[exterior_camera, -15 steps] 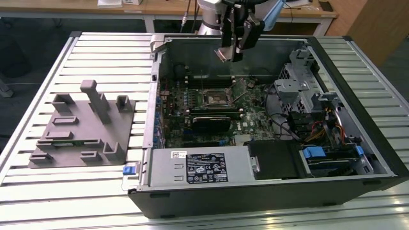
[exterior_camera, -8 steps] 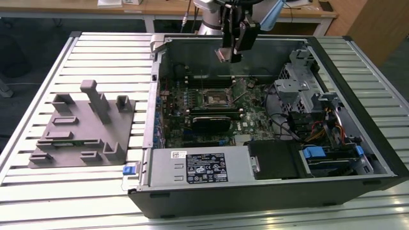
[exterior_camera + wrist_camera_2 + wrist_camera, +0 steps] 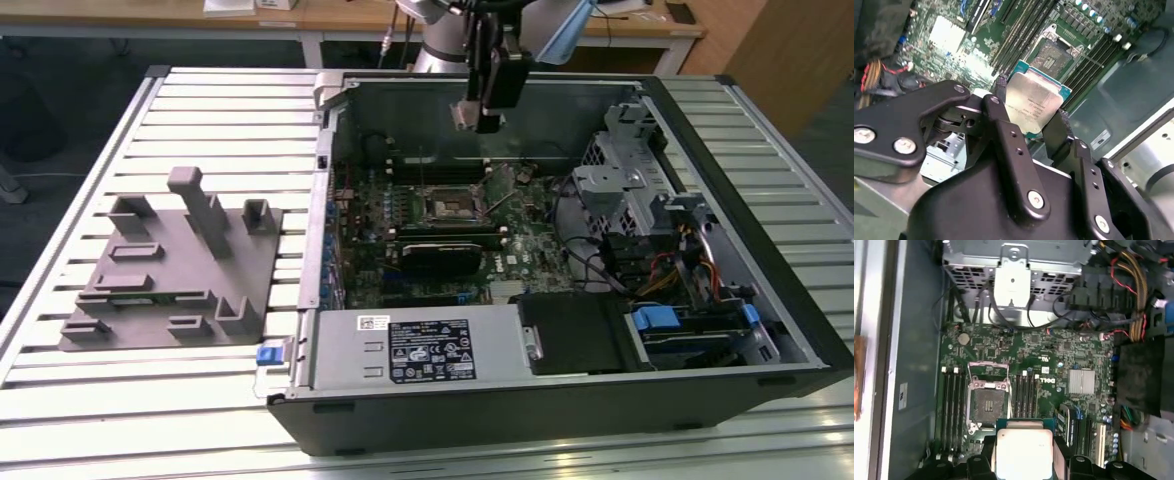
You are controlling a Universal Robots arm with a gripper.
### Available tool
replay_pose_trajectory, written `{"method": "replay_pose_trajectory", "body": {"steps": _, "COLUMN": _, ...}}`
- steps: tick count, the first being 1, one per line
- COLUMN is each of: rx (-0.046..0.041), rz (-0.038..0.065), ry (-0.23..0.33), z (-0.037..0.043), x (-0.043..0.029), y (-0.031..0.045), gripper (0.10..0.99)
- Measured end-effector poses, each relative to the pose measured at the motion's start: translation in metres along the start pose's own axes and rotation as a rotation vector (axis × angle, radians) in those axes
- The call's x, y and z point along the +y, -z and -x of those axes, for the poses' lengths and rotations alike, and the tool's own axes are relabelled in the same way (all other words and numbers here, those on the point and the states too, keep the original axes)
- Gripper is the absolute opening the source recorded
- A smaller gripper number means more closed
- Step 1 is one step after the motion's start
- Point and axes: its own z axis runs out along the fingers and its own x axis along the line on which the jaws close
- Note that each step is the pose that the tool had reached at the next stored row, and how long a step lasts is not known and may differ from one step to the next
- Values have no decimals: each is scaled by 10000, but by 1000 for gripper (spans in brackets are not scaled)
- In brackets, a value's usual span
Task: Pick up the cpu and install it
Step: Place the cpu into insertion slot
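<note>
The gripper (image 3: 1030, 104) is clamped on opposite edges of the cpu (image 3: 1038, 96), suspended above the motherboard (image 3: 1054, 355) near its open socket (image 3: 985, 402); judged light, rigid, thin and fragile, it suits edge-only contact.

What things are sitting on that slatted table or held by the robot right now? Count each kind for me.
cpu, gripped by the end effector: 1
open computer case: 1
cpu socket on the motherboard: 1
grey fixture block: 1
Total: 4
</note>
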Motion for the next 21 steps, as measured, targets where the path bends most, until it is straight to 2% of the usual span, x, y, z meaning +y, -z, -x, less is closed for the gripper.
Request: {"method": "replay_pose_trajectory", "body": {"steps": 21, "rx": -84, "rz": -56, "ry": -3576, "z": -2, "x": -1, "y": -70, "gripper": 537}}
